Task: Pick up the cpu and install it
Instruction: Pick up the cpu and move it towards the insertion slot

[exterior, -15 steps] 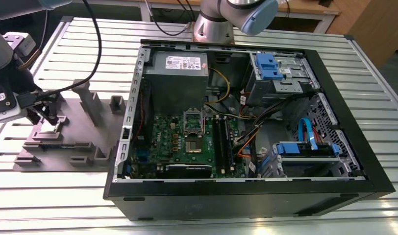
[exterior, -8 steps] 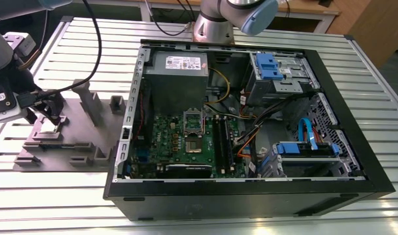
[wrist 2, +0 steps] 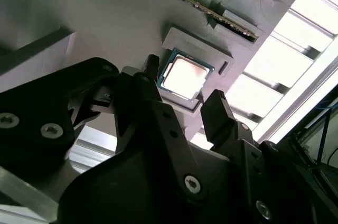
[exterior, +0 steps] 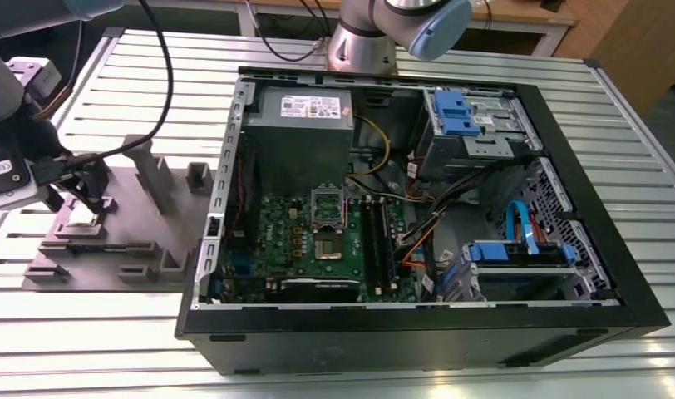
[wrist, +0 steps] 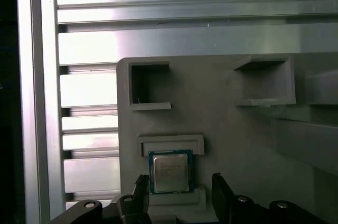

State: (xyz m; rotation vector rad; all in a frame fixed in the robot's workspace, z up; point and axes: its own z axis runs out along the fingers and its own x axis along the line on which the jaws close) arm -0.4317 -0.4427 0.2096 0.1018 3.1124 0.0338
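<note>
Slatted metal surface (exterior: 105,357) runs under everything I see. At the exterior view's left sits the grey tray (exterior: 132,229), and my tool (exterior: 88,202) hangs low over it. In both wrist views its fingers (wrist: 141,192) stand apart, one on each side of the cpu (wrist: 170,173). The cpu lies flat in its shallow pocket on the tray, not yet lifted. I cannot tell whether the fingers touch it.

I judge the grip must be square: both fingers level on opposite edges, so the chip does not tilt or catch the pocket rim. Raised blocks (exterior: 151,170) stand near the tool, so sideways room there is tight.

At the exterior view's right lies the open computer case (exterior: 603,274). Its wall stands between the tray and the motherboard (exterior: 298,241), and cables (exterior: 460,191) crowd just beyond the socket frame (exterior: 328,218).
</note>
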